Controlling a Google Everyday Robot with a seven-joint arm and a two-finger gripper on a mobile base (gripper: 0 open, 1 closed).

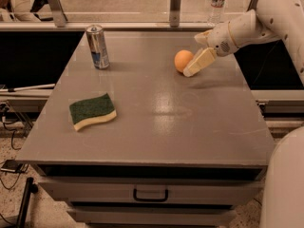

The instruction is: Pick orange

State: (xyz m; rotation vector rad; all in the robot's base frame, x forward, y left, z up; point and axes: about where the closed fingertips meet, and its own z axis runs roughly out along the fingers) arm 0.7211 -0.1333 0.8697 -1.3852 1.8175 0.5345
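Orange right beside the claw on the table's far side; claw fully open.

- One table, with at least two drawers under its top.
- One orange on the table, toward the far right.
- One can on the table, near the far left corner.
- One sponge on the table, on the left side.
- One bottle behind the table.
- One gripper over the far right part of the table.
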